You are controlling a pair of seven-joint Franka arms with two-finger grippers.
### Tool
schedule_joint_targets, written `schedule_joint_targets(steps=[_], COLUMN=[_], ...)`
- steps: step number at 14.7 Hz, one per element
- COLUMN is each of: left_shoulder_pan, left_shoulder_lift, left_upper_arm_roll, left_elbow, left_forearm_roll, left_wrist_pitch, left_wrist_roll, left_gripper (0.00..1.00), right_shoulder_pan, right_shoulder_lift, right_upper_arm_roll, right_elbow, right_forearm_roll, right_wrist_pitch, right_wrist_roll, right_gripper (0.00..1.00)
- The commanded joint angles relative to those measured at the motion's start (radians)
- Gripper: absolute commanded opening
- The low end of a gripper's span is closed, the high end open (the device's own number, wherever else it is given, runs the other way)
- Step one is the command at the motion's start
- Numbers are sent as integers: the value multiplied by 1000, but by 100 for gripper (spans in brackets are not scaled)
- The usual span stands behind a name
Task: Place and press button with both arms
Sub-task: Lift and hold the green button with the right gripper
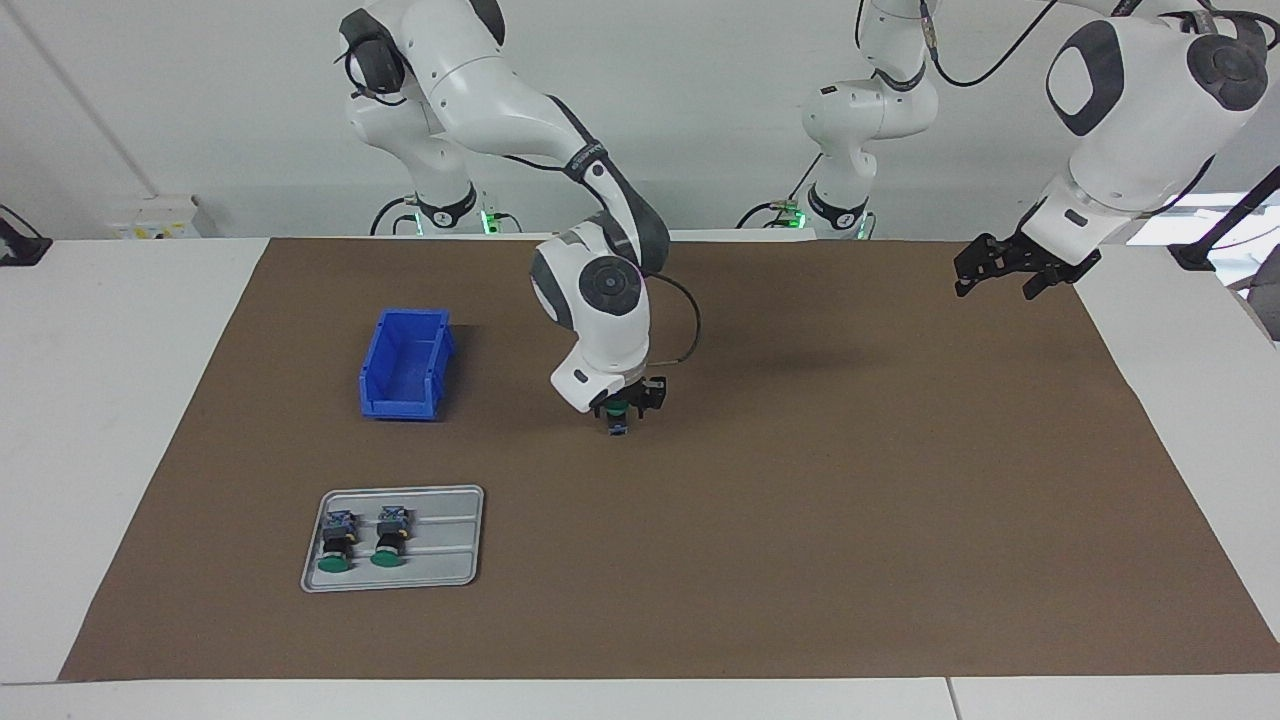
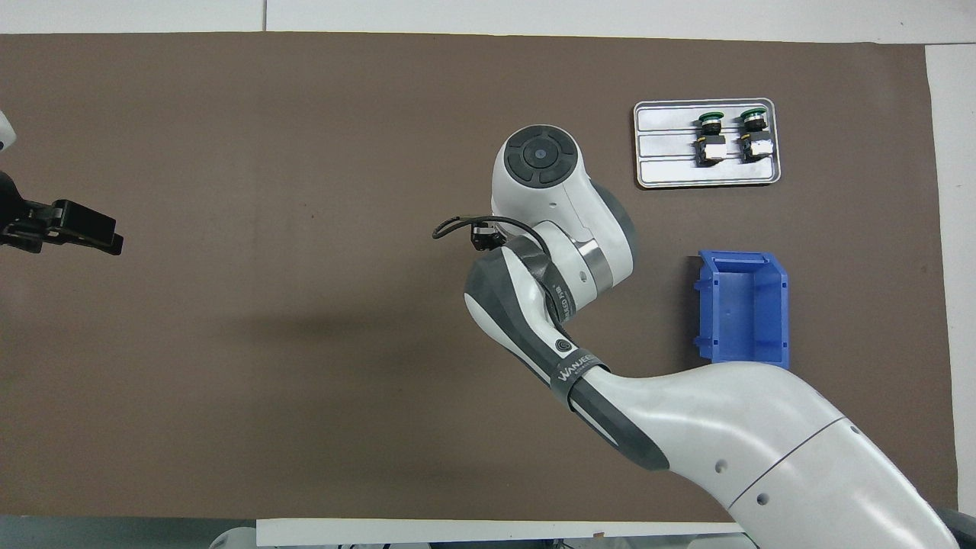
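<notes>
Nearest the facing camera lies the grey tray [image 1: 395,575], at about 7 o'clock on the brown mat [image 1: 800,520] in that view, toward the right arm's end of the table [image 1: 100,400]. Two green-capped buttons [image 1: 362,540] lie side by side in it on their sides, caps pointing away from the robots, both crowded toward the tray's outer end. Nearer to the robots than the tray stands the blue bin [image 1: 405,365], well apart from it, with nothing visible inside.

At the mat's middle, the right arm [image 1: 520,100] reaches down from 11 o'clock in the facing view. Its right gripper [image 1: 625,405] hangs low over the mat with the button [image 1: 618,418] between its fingers: the green cap sits up among the fingers and the blue-grey block points down. The fingers are part open around the button at its cap end. Whether the block touches the mat I cannot tell (the overhead view is no help, since the wrist covers the gripper there).

At 2 o'clock in the facing view the left arm [image 1: 1130,100] waits. Its left gripper [image 1: 995,275] hangs in the air over the mat's edge at the left arm's end, fingers apart and holding nothing.
</notes>
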Motion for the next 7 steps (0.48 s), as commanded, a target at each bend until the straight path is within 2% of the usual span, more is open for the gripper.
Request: schedule_joint_targets(steps=[1,3,7], left_shoulder_pan=[16,23,23], left_shoulder_lift=[-24,-24,-24], left_upper_arm_roll=[-7,-4,-2], left_elbow=[-22,-22,-22], left_forearm_roll=[7,9,9], left_wrist_pitch=[4,4,4], left_wrist_roll=[12,12,12], left_gripper=[100,100,100], right_shoulder_pan=[-7,-9,-2], right_shoulder_lift=[-13,-10,-3], right_upper_arm_roll=[3,2,-4], right_elbow=[13,42,79], right_forearm_roll=[-17,-17,-17], right_wrist_pitch=[-42,-71,-88], right_wrist_roll=[22,22,24], right_gripper=[66,62,65])
